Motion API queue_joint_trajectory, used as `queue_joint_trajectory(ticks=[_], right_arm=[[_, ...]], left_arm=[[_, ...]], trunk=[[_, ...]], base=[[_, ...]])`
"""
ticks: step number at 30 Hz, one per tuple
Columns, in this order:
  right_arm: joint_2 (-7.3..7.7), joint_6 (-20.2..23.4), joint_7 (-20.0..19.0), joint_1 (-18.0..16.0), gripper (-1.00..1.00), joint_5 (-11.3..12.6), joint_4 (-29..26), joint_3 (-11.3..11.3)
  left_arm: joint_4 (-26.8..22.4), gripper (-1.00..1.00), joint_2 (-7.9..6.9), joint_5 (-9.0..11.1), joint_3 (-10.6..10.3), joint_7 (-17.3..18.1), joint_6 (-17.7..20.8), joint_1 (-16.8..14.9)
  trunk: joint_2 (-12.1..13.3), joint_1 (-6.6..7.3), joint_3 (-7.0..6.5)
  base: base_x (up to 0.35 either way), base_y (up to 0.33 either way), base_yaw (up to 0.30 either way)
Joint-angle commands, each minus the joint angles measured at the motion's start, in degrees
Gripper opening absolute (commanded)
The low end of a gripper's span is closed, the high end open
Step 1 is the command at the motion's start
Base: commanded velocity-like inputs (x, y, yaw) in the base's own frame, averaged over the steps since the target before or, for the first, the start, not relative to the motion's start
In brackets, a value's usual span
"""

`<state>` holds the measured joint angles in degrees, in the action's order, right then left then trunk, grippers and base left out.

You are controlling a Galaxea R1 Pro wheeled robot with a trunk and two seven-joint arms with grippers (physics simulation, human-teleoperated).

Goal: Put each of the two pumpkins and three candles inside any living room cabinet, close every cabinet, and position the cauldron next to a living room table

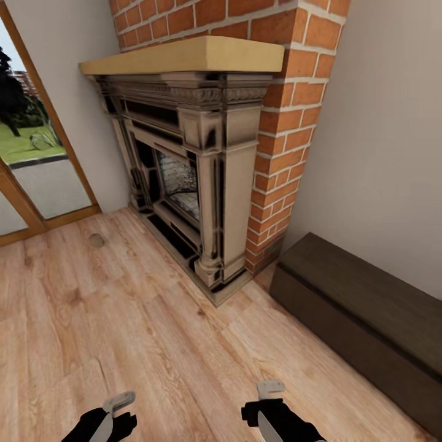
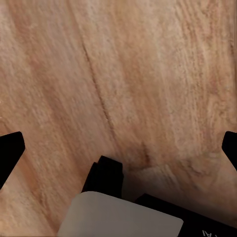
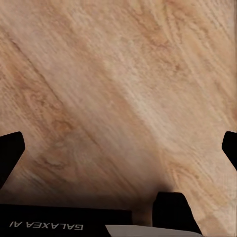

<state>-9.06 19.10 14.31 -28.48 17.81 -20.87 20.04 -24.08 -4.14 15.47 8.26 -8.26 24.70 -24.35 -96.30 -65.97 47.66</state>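
While the robot stands on the wooden floor (image 1: 123, 319) facing a brick fireplace (image 1: 190, 172), the only task item in the head view is the long low dark brown cabinet (image 1: 362, 307). Taking the fireplace as landmark, and going left to right: a glass door (image 1: 31, 166) with a wooden frame lies to its left, the fireplace with its pale mantel (image 1: 184, 58) stands at centre, and the cabinet sits to its right, one end close beside the brick column (image 1: 288, 123), its back along the plain wall.

The cabinet's long axis runs away from the fireplace, slanting toward the robot's right side. Its front shows as a flat dark face; as far as can be seen it is closed.

The left pincer (image 1: 113, 408) hangs low over bare floor, well apart from the cabinet. The right pincer (image 1: 269, 399) is the nearer of the two: the cabinet lies ahead of it and to its right, with open floor between.

Both wrist views look down on floorboards, with dark fingertips (image 2: 11, 148) (image 3: 11, 148) at the opposite edges of each picture. Both pincers are spread wide and hold nothing.

Judgement: the robot is in transit. Any move on the cabinet would favour the right arm and calls for a turn rightward from the fireplace.
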Motion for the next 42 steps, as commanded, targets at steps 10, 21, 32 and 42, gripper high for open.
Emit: queue_joint_trajectory(ticks=[10,21,32,42], right_arm=[[0.11,-1.49,-0.07,0.00,1.00,0.03,0.88,-0.08],[0.12,-1.56,-0.07,0.00,1.00,-0.05,0.91,-0.09],[0.04,-1.51,0.00,0.00,1.00,0.09,0.91,-0.22],[0.10,-1.57,-0.07,0.00,1.00,-0.01,0.83,-0.26]], left_arm=[[0.00,1.00,0.01,-0.01,-0.08,-0.01,0.00,0.00],[0.00,1.00,0.01,0.00,-0.09,-0.07,-0.38,0.00],[0.00,1.00,0.01,0.00,-0.12,-0.05,-0.45,0.00],[0.00,1.00,0.01,0.00,-0.10,-0.05,-0.51,0.00]], trunk=[[0.00,0.00,0.00],[0.00,0.00,0.00],[0.00,0.00,0.00],[0.00,0.00,-0.11]], base=[[0.000,0.174,-0.291],[0.000,0.009,-0.291],[0.000,0.000,-0.291],[0.000,0.000,-0.290]])
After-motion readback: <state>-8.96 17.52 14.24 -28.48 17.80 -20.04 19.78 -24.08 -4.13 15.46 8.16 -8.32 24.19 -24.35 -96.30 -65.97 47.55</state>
